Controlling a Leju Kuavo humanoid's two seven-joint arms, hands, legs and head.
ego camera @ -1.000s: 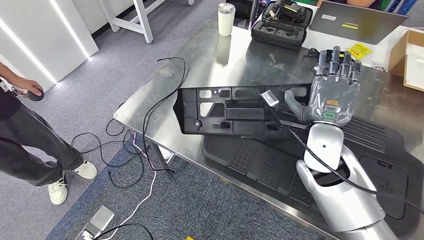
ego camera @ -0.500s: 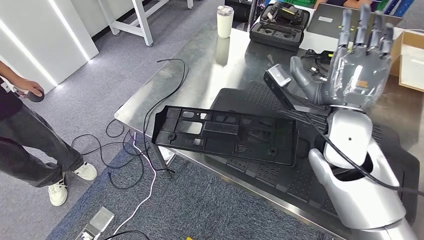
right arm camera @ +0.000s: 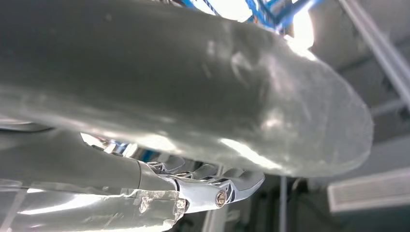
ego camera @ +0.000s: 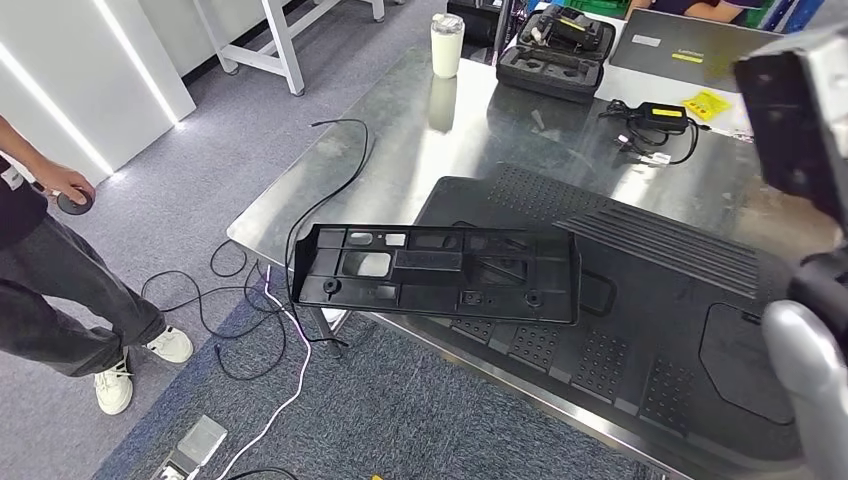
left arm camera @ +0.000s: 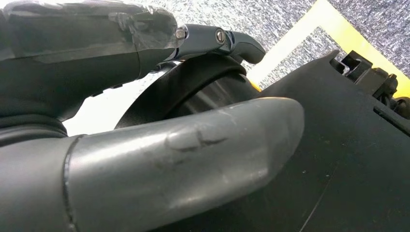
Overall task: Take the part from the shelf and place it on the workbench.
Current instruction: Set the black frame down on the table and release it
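At about nine o'clock in the head view a person [ego camera: 40, 270] in dark trousers stands on the grey carpet, one hand around a small dark object. Black and white cables [ego camera: 270, 290] trail over the floor between the person and the workbench [ego camera: 400, 140], a steel-topped table. The part [ego camera: 437, 273], a flat black plastic panel with cut-outs, lies near the centre on the bench's near edge; its left end juts past the rim and its right end rests on a large black moulded panel [ego camera: 640, 300] that covers the bench toward four o'clock. Nothing holds the part. At twelve o'clock a white cup [ego camera: 446, 44] stands upright, with an open black tool case [ego camera: 560, 55] just to its right and a black power adapter [ego camera: 650, 115] with its cord at one o'clock. The right arm [ego camera: 810, 370] rises at the three o'clock edge. In the right wrist view the right hand [right arm camera: 183, 125] grips nothing, thumb and fingers apart. The left hand [left arm camera: 145, 145], in its wrist view, also holds nothing, its fingers spread.
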